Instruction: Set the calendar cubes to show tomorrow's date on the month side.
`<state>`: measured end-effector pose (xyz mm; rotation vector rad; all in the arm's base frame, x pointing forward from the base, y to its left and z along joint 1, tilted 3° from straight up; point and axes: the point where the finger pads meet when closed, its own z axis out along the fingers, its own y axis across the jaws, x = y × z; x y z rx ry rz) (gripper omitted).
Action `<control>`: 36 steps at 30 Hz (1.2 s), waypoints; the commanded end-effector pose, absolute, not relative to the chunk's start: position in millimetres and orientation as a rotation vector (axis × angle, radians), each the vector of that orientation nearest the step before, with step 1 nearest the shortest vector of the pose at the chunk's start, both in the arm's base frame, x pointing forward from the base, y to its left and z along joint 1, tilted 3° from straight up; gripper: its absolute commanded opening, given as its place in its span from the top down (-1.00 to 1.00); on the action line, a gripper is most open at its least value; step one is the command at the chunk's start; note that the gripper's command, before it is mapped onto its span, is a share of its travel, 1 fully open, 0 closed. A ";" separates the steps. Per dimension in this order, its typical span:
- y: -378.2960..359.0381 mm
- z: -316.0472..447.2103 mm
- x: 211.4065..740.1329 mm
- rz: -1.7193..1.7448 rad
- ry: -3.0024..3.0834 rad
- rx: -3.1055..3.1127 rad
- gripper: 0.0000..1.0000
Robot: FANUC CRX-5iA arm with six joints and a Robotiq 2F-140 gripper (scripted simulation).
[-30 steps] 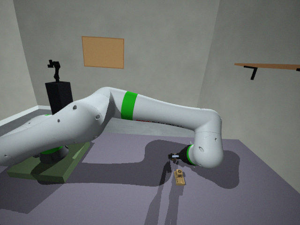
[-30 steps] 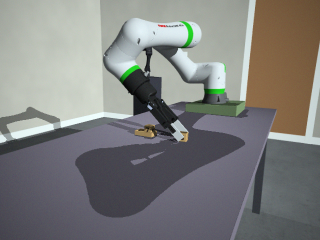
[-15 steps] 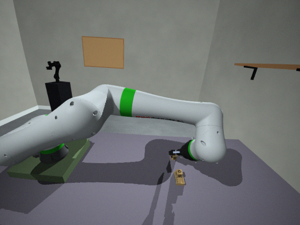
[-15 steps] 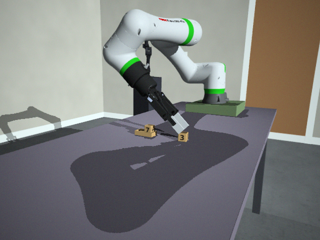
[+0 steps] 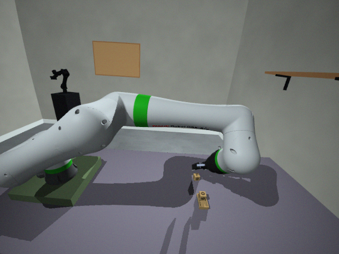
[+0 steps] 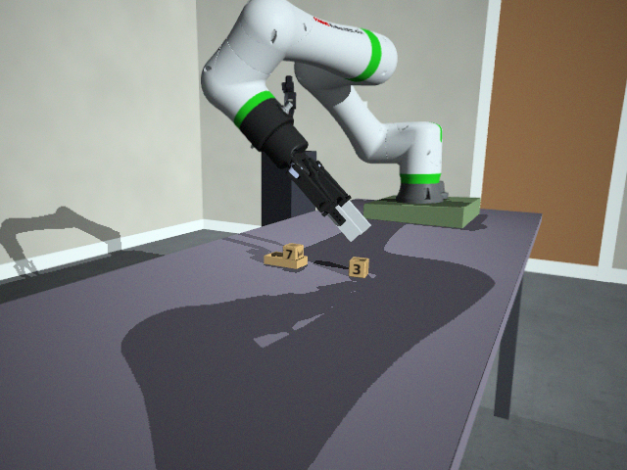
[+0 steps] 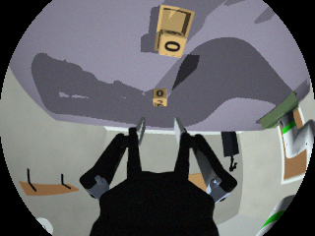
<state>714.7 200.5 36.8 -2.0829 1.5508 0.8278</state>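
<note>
A small wooden tray [image 5: 204,205] [image 6: 274,259] [image 7: 175,19] lies on the purple table [image 6: 75,353]. One number cube [image 5: 202,194] [image 6: 292,251] [image 7: 172,45] sits in one end of the tray; it shows a 7 in the exterior view and a 0 in the wrist view. The tray's other slot is empty. A second cube [image 5: 196,177] [image 6: 359,266] [image 7: 159,97] rests on the table beside the tray, showing a 3 in the exterior view. My gripper [image 6: 354,227] [image 7: 159,123] is open and empty. It hangs tilted a short way above the loose cube, clear of it.
The arm's green base plate [image 5: 68,188] [image 6: 425,212] sits at the table's far corner. The table's right edge [image 6: 506,304] drops to the floor. A black pedestal [image 5: 65,103] stands behind the table. A wall shelf [image 5: 301,74] is off to the side.
</note>
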 end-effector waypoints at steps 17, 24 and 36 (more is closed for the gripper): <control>203.3 39.2 713.8 0.601 1.670 -2.246 0.06; 206.1 42.1 713.1 0.567 1.683 -2.267 0.06; 208.9 43.1 712.2 0.295 1.792 -2.421 0.06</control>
